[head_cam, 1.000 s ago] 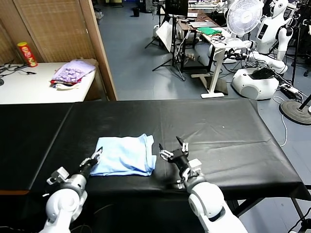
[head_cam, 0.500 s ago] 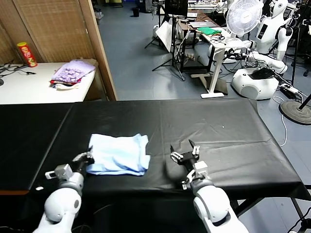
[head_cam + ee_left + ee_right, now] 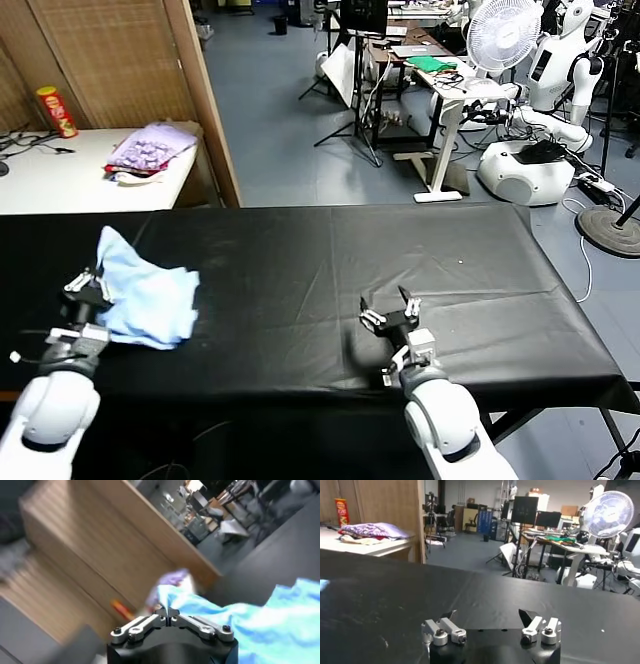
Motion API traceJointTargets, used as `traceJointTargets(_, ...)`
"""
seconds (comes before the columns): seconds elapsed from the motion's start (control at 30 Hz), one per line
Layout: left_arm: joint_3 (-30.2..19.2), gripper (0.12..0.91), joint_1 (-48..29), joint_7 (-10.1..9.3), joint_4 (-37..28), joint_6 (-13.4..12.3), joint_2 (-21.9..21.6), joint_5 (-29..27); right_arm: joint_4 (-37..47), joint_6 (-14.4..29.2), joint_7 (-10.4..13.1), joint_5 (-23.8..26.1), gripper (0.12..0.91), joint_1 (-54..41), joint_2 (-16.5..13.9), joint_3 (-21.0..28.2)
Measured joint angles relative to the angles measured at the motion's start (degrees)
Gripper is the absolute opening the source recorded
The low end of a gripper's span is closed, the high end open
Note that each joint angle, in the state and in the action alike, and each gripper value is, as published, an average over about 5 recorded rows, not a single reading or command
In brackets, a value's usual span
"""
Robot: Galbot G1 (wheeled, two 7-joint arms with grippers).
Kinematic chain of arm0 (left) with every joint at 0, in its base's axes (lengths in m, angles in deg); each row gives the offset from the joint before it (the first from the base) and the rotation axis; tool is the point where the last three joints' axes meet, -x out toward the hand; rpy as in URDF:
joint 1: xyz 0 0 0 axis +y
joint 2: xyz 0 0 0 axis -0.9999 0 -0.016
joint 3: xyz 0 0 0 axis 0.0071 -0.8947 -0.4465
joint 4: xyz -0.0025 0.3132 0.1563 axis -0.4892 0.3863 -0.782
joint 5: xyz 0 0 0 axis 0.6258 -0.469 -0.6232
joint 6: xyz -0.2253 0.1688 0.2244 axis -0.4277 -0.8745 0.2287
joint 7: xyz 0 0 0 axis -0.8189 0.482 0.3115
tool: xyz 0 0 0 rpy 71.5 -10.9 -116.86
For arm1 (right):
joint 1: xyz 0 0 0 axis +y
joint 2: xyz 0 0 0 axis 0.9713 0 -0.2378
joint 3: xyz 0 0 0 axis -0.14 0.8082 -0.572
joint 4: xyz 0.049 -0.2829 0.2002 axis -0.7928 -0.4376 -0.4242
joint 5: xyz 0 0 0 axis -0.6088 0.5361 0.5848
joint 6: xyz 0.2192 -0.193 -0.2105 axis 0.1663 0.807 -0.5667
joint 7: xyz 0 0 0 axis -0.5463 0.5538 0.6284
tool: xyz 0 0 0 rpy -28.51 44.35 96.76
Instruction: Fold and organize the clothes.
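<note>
The pale blue T-shirt (image 3: 150, 300) lies bunched near the left end of the black table (image 3: 420, 250), with one corner pulled up. My left gripper (image 3: 90, 283) is shut on its left edge. In the left wrist view the jaws (image 3: 167, 612) are pressed together on the blue fabric (image 3: 250, 627), which spreads away from them. My right gripper (image 3: 391, 309) stands open and empty near the table's front edge, well to the right of the shirt. Its spread fingers (image 3: 534, 622) hover over bare black cloth around the gripper's middle (image 3: 490, 617).
A purple patterned cloth pile (image 3: 150, 148) and a red can (image 3: 56, 110) sit on the white side table (image 3: 60, 185) behind left. A wooden partition (image 3: 200, 100) stands beside it. A fan (image 3: 503, 35) and white robots (image 3: 565, 50) are beyond the table.
My left gripper closed on the shirt's edge and dragged it from the table's middle front to the left end, bunching it. The right gripper drew back slightly, still open.
</note>
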Motion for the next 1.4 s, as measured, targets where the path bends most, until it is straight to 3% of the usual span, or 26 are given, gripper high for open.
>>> traceJointTargets(0.1, -2.4, 0.135, -0.5, 0.78, 3.2, 2.9, 1.1, 7.8, 0.0, 0.0, -0.1, 0.1, 0.798, 0.5, 0.0, -0.2)
traceJointTargets(0.2, -6.6, 0.135, -1.8, 0.08, 5.3, 4.9, 4.0, 18.7, 0.0, 0.1, -0.2, 0.1, 0.798, 0.9, -0.3, -0.7)
traceJointTargets(0.3, -11.6, 0.135, -3.3, -1.38, 6.2, 5.8, 8.0, 28.1, 0.0, 0.3, -0.4, -0.3, 0.798, 1.0, -0.7, -1.2)
traceJointTargets(0.4, -16.2, 0.135, -4.9, -2.03, 6.0, 5.2, 12.2, 32.1, 0.1, 0.7, -0.8, -1.3, 0.798, 1.1, -1.0, -1.3)
traceJointTargets(0.5, -19.9, 0.135, -6.1, -1.62, 4.8, 3.9, 16.1, 32.1, 0.3, 1.3, -1.7, -2.9, 0.798, 0.9, -1.3, -0.9)
traceJointTargets(0.6, -22.7, 0.171, -6.2, 0.31, 3.4, 1.9, 18.8, 30.5, 0.5, 1.6, -2.7, -5.4, 0.798, 0.4, -1.6, -0.1)
traceJointTargets(0.7, -24.8, 0.3, -6.0, 3.2, 2.9, -0.3, 20.0, 29.0, 0.9, 1.5, -3.7, -8.6, 0.798, -0.4, -1.9, 0.8)
traceJointTargets(0.83, -26.2, 0.501, -5.6, 7.29, 3.4, -5.4, 20.1, 28.6, 2.1, 0.2, -4.3, -13.9, 0.798, -1.9, -1.9, 2.6)
traceJointTargets(0.9, -26.2, 0.618, -5.4, 8.44, 3.9, -7.8, 19.8, 28.6, 2.9, -0.8, -4.0, -16.4, 0.798, -2.9, -1.6, 3.7)
traceJointTargets(1.03, -25.5, 0.771, -4.4, 8.91, 4.9, -10.4, 18.9, 28.5, 5.6, -2.8, -1.8, -21.6, 0.798, -5.5, -0.3, 6.2)
traceJointTargets(1.23, -23.4, 0.797, -2.3, 8.61, 5.6, -12.1, 18.1, 28.4, 12.3, -3.4, 1.5, -27.5, 0.787, -10.5, 3.2, 8.7)
traceJointTargets(1.3, -22.6, 0.798, -1.5, 8.45, 5.7, -12.6, 17.9, 28.5, 14.5, -3.2, 2.0, -28.4, 0.747, -12.0, 4.4, 8.9)
traceJointTargets(1.4, -21.5, 0.798, -0.4, 8.06, 5.9, -13.3, 17.6, 28.6, 17.5, -2.8, 2.4, -28.7, 0.616, -13.9, 6.0, 9.2)
